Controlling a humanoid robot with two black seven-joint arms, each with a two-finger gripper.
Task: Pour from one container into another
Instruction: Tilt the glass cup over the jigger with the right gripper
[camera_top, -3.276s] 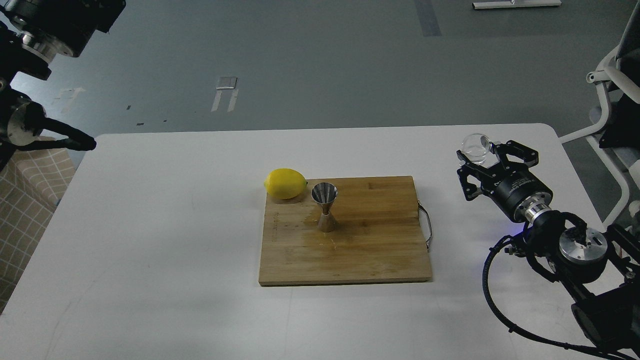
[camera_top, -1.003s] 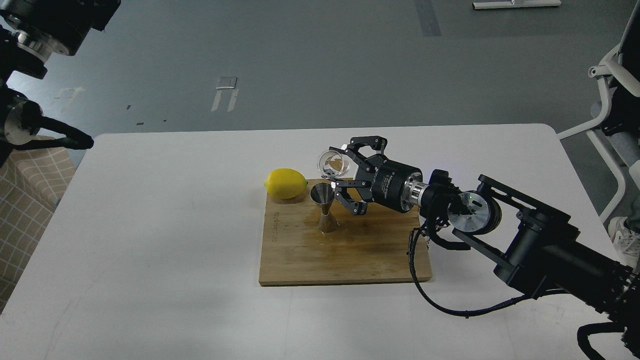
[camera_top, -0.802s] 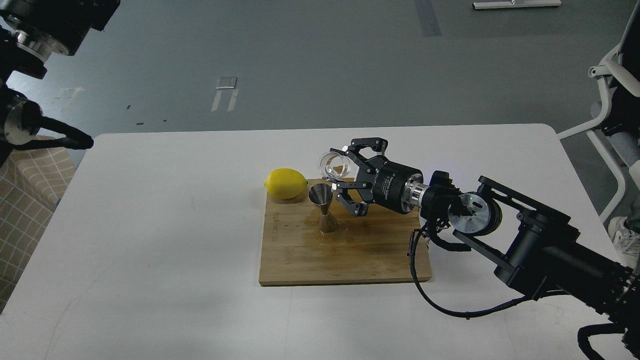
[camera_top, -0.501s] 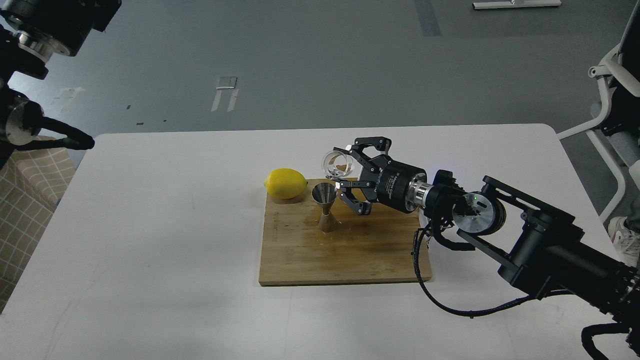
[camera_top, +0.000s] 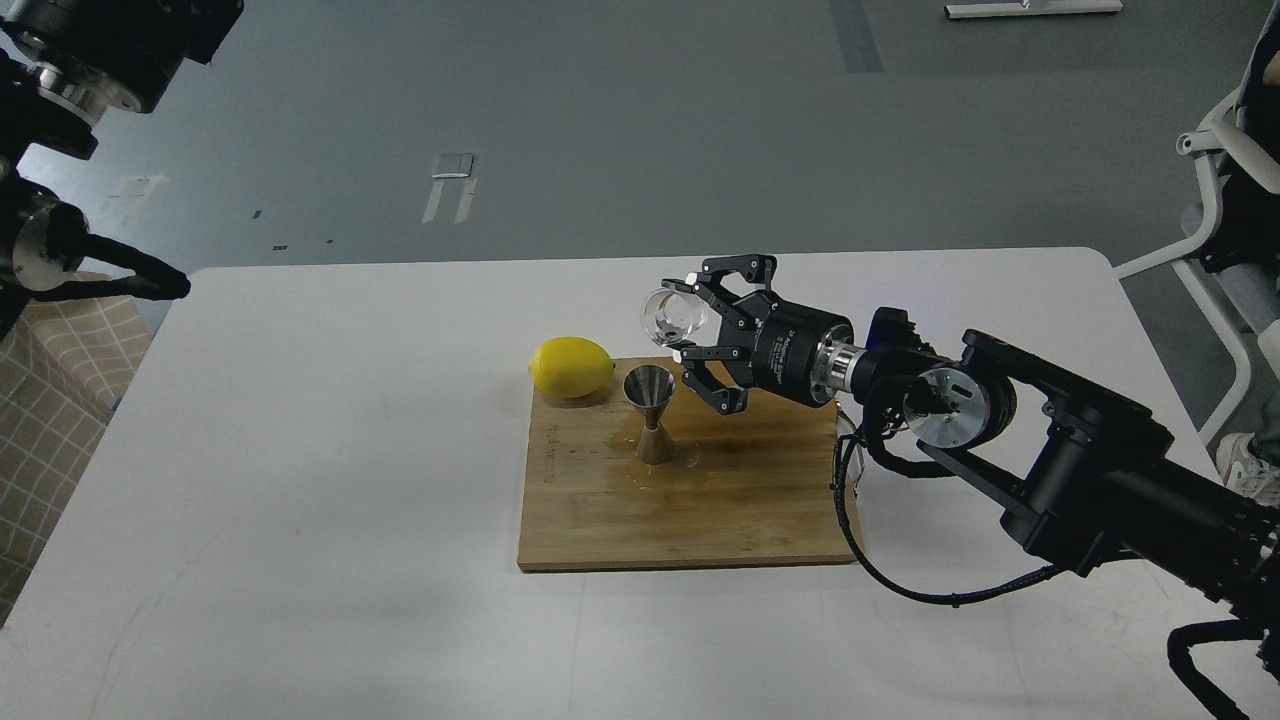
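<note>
The clear glass tumbler (camera_top: 670, 314) is tipped on its side, mouth turned to the left and toward me. My right gripper (camera_top: 689, 319) is shut on it, reaching in from the right. The tumbler hangs a little above and just right of the steel jigger (camera_top: 650, 412). The jigger stands upright on the wooden cutting board (camera_top: 740, 500), wide cone up. My left arm sits at the far left edge; its dark far end (camera_top: 150, 285) hangs over the table's left corner, and its fingers cannot be told apart.
A yellow lemon (camera_top: 571, 367) lies at the board's back left corner, close to the jigger. The board has a metal handle (camera_top: 850, 470) on its right side, partly behind my arm's cable. A white chair frame (camera_top: 1215, 190) stands off the table's right.
My right gripper carried the tumbler from the table's right side to above the jigger. Over the last half second it rose slightly, tumbler still tipped.
</note>
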